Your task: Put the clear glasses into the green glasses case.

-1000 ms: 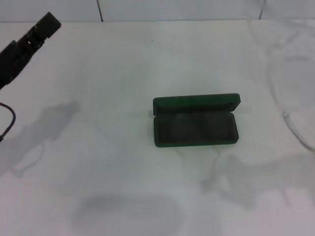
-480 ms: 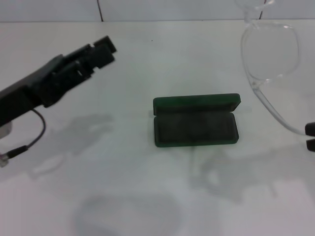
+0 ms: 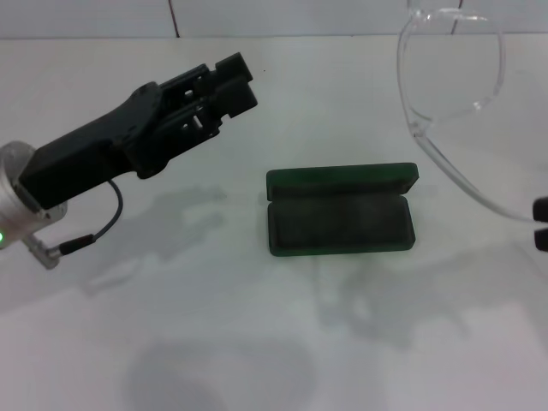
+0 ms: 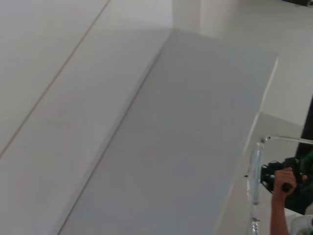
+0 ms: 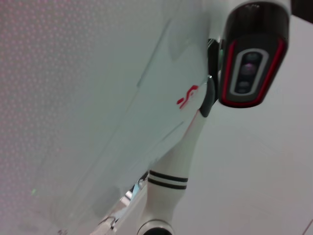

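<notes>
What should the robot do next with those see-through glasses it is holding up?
Probably carry the clear glasses down and over toward the green glasses case. The right gripper holds them by one temple arm, high and to the right of the case, which lies open on the table. The left gripper hovers to the case's left.

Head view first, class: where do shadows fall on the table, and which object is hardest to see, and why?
Head view: soft grey shadows lie on the white table under the left gripper and in front of the green glasses case; the clear glasses, being transparent, show only by their edges. Right wrist view: red speckle covers one side.
</notes>
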Available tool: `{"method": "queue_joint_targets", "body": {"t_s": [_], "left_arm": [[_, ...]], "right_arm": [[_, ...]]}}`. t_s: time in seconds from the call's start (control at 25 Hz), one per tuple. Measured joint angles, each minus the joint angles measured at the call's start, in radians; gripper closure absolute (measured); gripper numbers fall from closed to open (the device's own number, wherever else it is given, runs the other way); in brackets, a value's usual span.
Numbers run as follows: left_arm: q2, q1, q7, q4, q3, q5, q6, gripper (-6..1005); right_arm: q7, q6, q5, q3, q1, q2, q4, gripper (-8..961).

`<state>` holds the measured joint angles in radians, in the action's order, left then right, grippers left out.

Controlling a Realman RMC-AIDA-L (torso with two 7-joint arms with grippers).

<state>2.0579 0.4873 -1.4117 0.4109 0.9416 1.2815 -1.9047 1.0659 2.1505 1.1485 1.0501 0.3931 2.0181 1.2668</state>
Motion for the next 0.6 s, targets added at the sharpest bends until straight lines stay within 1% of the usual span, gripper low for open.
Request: {"method": "queue_joint_targets", "body": {"t_s": [0.28,0.4,0.6], "left_arm": [[0.011,0.049,0.0,0.005,0.0,0.0,-0.027,487],[0.018,0.06,0.004,0.007,0.0,-0.005,-0.032,485],[0.023,0.073,0.014,0.008,-0.001,-0.01,-0.033,486]], "right_arm": [[-0.049,0.0,-0.005,0.024,0.053,-0.002,-0.106,896],[-0.051,0.0,-0.005,0.025,0.06,-0.002,-0.116,894],[-0.051,0.0,-0.004,0.025,0.064,-0.002,-0.126,892]]}}
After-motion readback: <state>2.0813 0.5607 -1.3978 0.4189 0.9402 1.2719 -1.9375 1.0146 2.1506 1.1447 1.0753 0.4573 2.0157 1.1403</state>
